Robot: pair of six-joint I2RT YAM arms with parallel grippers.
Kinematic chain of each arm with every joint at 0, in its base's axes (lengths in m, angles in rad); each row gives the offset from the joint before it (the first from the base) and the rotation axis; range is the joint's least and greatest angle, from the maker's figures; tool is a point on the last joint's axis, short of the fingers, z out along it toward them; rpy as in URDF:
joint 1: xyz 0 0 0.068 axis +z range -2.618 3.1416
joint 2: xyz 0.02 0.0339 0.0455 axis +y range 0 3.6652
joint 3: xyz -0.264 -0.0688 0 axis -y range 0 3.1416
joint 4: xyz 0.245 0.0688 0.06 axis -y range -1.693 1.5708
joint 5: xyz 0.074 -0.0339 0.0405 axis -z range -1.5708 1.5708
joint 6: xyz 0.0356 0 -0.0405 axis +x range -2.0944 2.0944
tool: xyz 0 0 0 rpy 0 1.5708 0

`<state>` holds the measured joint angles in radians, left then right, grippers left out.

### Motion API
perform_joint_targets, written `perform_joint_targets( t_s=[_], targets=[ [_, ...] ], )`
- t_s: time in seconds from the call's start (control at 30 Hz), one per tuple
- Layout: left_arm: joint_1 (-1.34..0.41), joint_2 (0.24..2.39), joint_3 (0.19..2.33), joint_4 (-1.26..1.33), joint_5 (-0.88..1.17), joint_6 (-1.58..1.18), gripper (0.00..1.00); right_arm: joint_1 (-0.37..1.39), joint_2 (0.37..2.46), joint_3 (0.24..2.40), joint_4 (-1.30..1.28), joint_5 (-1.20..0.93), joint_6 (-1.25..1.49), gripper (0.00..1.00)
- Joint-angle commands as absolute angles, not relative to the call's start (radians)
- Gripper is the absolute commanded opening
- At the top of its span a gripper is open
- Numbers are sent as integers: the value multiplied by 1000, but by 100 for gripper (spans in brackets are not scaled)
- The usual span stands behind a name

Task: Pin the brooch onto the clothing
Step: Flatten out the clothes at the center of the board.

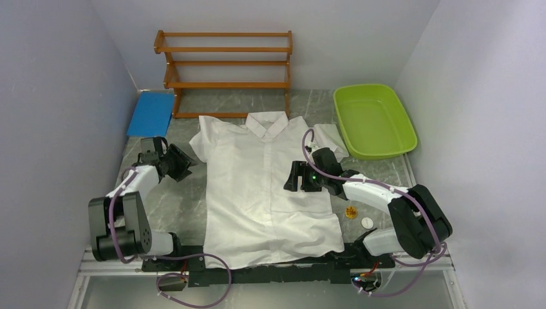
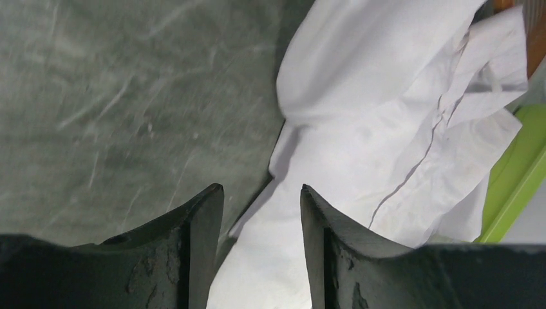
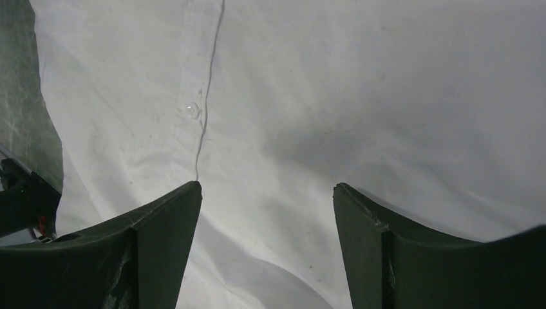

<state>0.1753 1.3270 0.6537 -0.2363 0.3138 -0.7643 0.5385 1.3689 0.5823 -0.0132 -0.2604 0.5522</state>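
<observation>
1. now, the shirt (image 1: 270, 187) lies flat and front up in the middle of the overhead view, with its collar toward the top of the frame and its hem down by the arm bases.
2. right gripper (image 1: 295, 177) is over the shirt's chest, just right of centre. in its wrist view the jaws are spread wide with nothing between them, only white fabric below. the placket and one button (image 3: 192, 109) show at upper left. can't tell whether the tips touch the cloth.
3. left gripper (image 1: 181, 162) is left of centre, just beside the shirt's sleeve and over the grey table (image 1: 174, 206). in its wrist view the jaws stand partly apart, gripping nothing. the shirt's side edge shows through the gap, and crumpled white fabric fills the right half of that frame.
4. the brooch (image 1: 351, 212), a small orange-gold piece, sits on the table at lower right of centre. it is just off the shirt's side edge and just below the right arm's white forearm in the frame. it lies to the right of the right gripper's tips and well apart from the left gripper. a small white disc (image 1: 366, 223) lies just beside it.
5. around the edges there's a wooden rack (image 1: 225, 64) at top centre, a blue pad (image 1: 151, 112) at upper left, and a green tub (image 1: 373, 119) at upper right, just beside the shirt's far sleeve.
</observation>
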Motion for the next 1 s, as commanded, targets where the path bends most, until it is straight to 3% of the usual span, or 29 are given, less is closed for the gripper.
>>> perform_joint_targets(
  t_s=[0.0,0.23,0.47,0.6,0.8,0.97],
  targets=[
    [176,1437,751,-117,293,-758,54,542,1357,581,16,-236,543,78],
    [198,1663,807,177,437,-794,62,542,1372,588,3,-236,527,79],
    [211,1774,888,310,465,-781,59,542,1384,600,-17,-238,512,79],
    [215,1781,931,357,467,-753,42,541,1394,598,-16,-239,507,79],
    [212,1642,946,338,448,-713,3,540,1411,596,-14,-242,498,78],
    [167,1466,993,91,258,-627,3,541,1424,583,-5,-253,505,79]
  ],
)
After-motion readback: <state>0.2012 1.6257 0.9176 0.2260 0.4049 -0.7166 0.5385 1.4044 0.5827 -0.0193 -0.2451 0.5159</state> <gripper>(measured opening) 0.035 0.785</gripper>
